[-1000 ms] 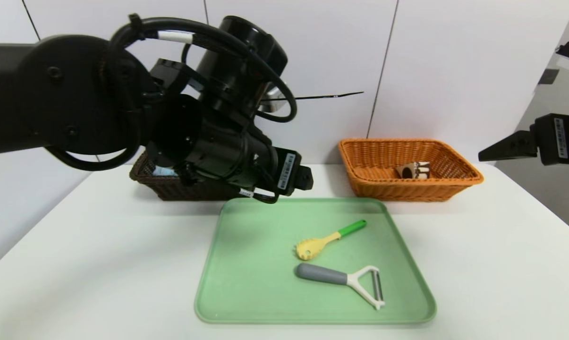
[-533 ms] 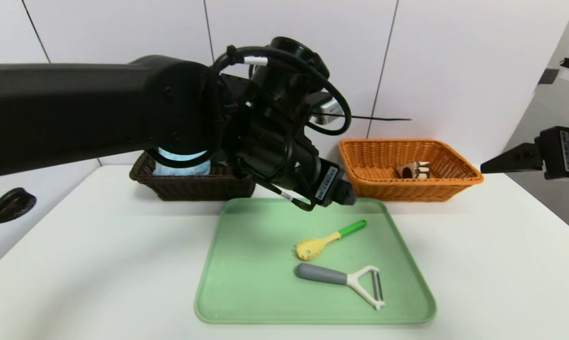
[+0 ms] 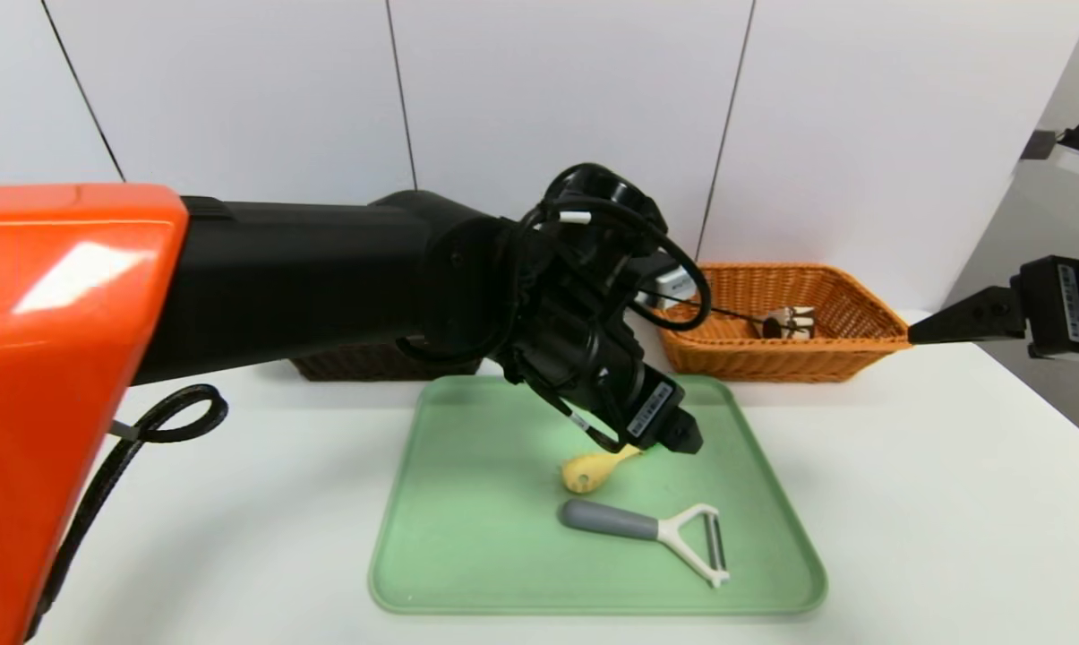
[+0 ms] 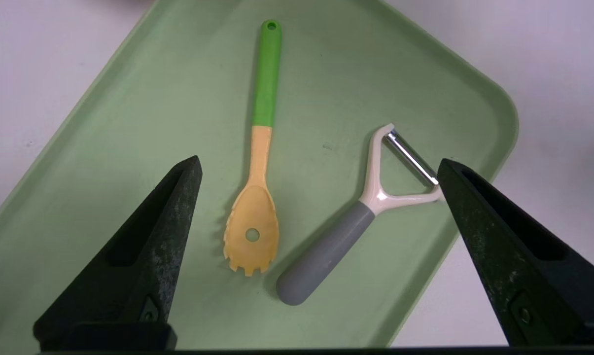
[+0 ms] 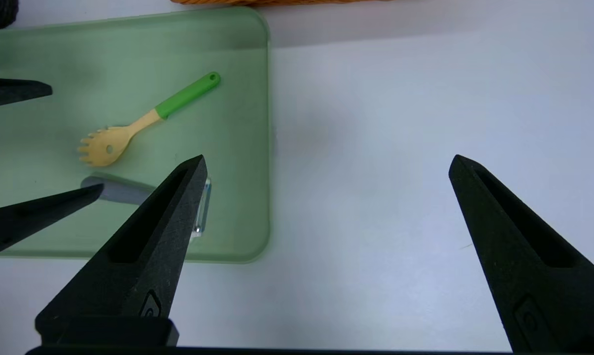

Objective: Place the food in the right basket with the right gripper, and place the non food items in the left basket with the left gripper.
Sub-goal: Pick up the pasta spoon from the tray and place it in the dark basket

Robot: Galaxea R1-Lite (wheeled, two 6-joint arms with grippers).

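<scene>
Since the earlier frames, our left arm had swung rightward and down from in front of the dark brown basket (image 3: 373, 363) to a spot over the green tray (image 3: 467, 537), hiding the far end of the pasta spoon in the head view. From the left, that dark basket sat at the back of the white table (image 3: 235, 502), mostly behind our arm. Our left gripper (image 4: 316, 165) hung above the tray with its fingers spread wide and empty, the yellow-and-green pasta spoon (image 4: 260, 162) and the grey-handled peeler (image 4: 348, 222) both lying flat on the tray between them. The two utensils lay side by side, close but apart. Farther right, the orange basket (image 3: 776, 358) stood behind the tray, holding a small brown-and-white item (image 3: 788, 322). Our right gripper (image 5: 329, 162) hovered over bare table beside the tray's right edge, jaws wide apart, holding nothing.
</scene>
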